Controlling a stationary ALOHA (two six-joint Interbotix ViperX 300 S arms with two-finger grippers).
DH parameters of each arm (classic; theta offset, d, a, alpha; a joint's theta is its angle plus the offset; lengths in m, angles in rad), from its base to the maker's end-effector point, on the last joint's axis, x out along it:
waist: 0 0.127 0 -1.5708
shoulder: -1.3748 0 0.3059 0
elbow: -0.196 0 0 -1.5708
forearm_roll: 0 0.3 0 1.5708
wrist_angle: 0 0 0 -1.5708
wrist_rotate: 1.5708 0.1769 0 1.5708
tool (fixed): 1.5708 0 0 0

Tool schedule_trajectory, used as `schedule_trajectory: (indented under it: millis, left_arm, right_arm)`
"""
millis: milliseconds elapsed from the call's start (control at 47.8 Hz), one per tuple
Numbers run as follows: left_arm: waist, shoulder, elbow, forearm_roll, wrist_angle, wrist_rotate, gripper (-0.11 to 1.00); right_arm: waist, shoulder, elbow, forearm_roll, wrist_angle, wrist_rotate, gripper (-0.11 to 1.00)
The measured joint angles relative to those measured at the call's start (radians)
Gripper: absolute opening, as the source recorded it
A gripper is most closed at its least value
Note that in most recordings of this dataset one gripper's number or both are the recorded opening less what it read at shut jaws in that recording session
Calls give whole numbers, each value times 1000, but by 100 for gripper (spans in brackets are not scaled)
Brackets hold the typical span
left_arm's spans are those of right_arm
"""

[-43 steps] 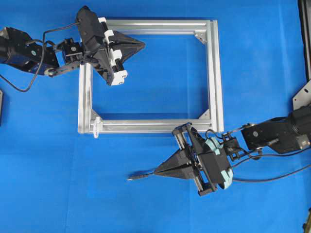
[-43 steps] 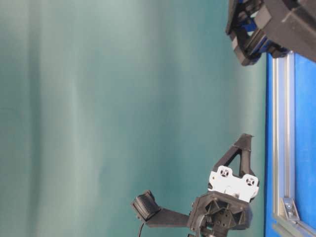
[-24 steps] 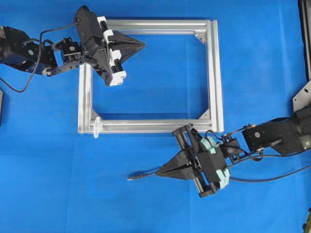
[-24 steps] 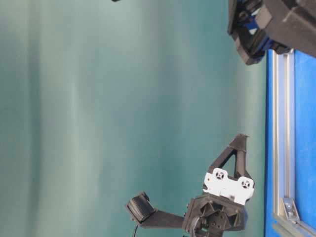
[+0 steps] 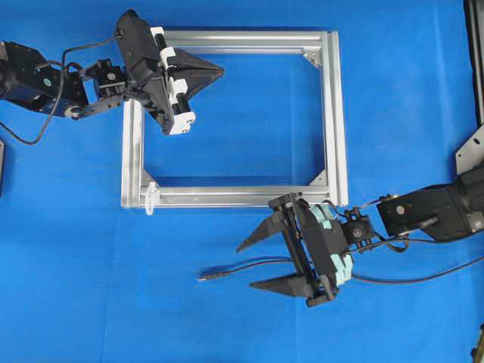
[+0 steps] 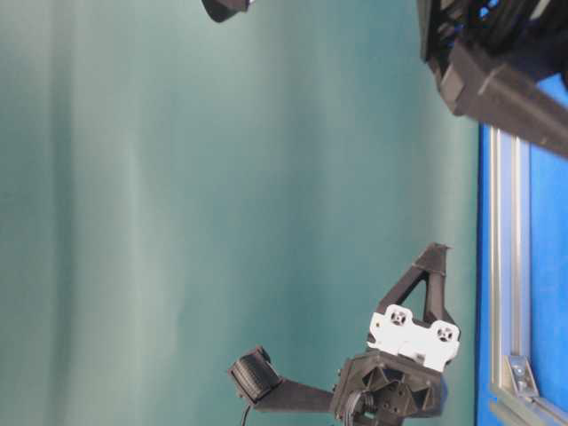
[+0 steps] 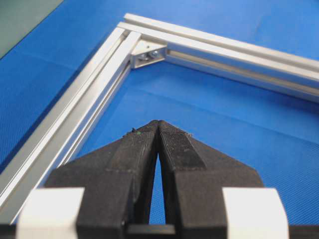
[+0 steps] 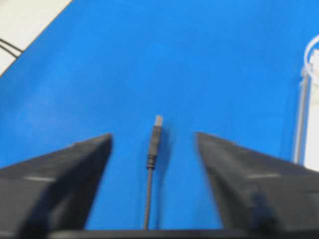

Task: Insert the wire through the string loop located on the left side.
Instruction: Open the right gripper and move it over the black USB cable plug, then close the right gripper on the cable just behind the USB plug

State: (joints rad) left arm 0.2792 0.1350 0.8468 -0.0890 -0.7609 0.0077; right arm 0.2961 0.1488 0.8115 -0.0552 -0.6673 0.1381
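Your right end effector (image 5: pixel 268 261) has just sprung wide open, and the wire (image 5: pixel 246 269) lies loose on the table (image 5: pixel 91 302) between its fingers. It must be regripped (the string loop (image 5: pixel 149 198) waits untouched). Your left end effector (image 5: pixel 219 70) stays shut, empty.

- The left gripper (image 7: pixel 158 124) fills the lower part of the view, its two black fingers (image 7: pixel 134 154) pressed together at the tips with nothing between them.
- A narrow wedge-shaped gap opens between the fingers further back, and blue shows through it.
- White blocks (image 7: pixel 50 211) sit at the bottom corners, on either side of the fingers.
- Beyond the tips lies a silver metal frame (image 7: pixel 79 107), one bar running up the left and another crossing the top toward the right.
- A small silver corner bracket (image 7: pixel 148 54) with a screw sits inside the angle where the bars meet.
- The frame rests on a blue desk (image 7: pixel 224 114).
- A grey-green area (image 7: pixel 20 17) shows in the upper left corner.
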Motion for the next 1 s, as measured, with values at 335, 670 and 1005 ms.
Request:
schedule_trajectory:
  millis: [335,670,1005]
  left_arm:
    - [0,0,0,0,2,-5,0]
    - [3,0,9,0,3,-5,0]
    - [3,-3,20,0,3,-6,0]
  right_arm:
    - [6,8,-8,26,0,2,93]
    - [25,164,-61,103,-21,11,93]
    - [32,242,-86,156,-34,12,93]
